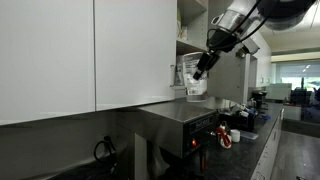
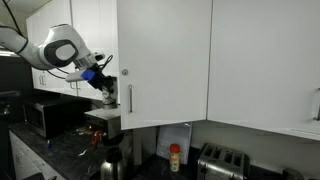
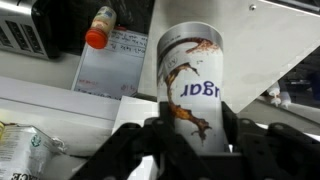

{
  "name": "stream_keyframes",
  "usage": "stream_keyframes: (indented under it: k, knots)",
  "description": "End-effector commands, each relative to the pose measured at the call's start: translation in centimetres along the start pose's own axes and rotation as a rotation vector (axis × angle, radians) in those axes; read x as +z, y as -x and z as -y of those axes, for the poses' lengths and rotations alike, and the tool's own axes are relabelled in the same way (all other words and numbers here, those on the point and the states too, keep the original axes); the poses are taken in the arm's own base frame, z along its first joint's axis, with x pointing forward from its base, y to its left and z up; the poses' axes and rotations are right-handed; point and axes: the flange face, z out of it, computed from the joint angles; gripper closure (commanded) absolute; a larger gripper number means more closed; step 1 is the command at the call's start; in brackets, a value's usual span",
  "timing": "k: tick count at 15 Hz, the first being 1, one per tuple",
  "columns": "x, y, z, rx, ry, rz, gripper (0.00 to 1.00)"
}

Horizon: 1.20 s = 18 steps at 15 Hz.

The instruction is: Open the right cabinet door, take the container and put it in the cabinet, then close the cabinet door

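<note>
My gripper [image 3: 190, 128] is shut on the container [image 3: 190, 70], a pale cylinder with a brown printed label, held upright between both fingers. In both exterior views the gripper [image 1: 204, 64] [image 2: 103, 80] holds the container [image 1: 195, 83] [image 2: 109, 95] in the air at the lower edge of the cabinet opening [image 1: 190, 30], where inner shelves show. The right cabinet door [image 2: 165, 60], with its slim silver handle [image 2: 129, 100], stands just beside the gripper and looks swung open. A yellow item [image 3: 14, 150] shows low in the wrist view.
A steel appliance [image 1: 175, 125] stands under the cabinet. The dark counter [image 1: 250, 135] holds small items. A microwave [image 2: 55, 115], a steel jug [image 2: 110, 165], a red-capped bottle [image 2: 175, 157] and a toaster [image 2: 220, 160] stand below the cabinets.
</note>
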Motion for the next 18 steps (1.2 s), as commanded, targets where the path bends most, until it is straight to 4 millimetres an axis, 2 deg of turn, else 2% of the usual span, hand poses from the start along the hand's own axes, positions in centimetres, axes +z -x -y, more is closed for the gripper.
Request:
stream_keyframes:
  k: [1,4,6,8,15,18]
  knots:
    - [-1.3,-0.5,2.4,0.083,0.088,0.012,0.76]
    - [-1.4,-0.9,4.4,0.126,0.147,0.018,0.76]
    - [-1.3,-1.5,4.2,0.157,0.204,0.002,0.76]
    - [-1.2,-2.2,3.2,0.189,0.256,-0.008,0.76]
    - [-0.3,-4.0,-3.0,0.309,0.434,-0.017,0.76]
    - [0.3,-4.6,-5.1,0.340,0.482,-0.015,0.76]
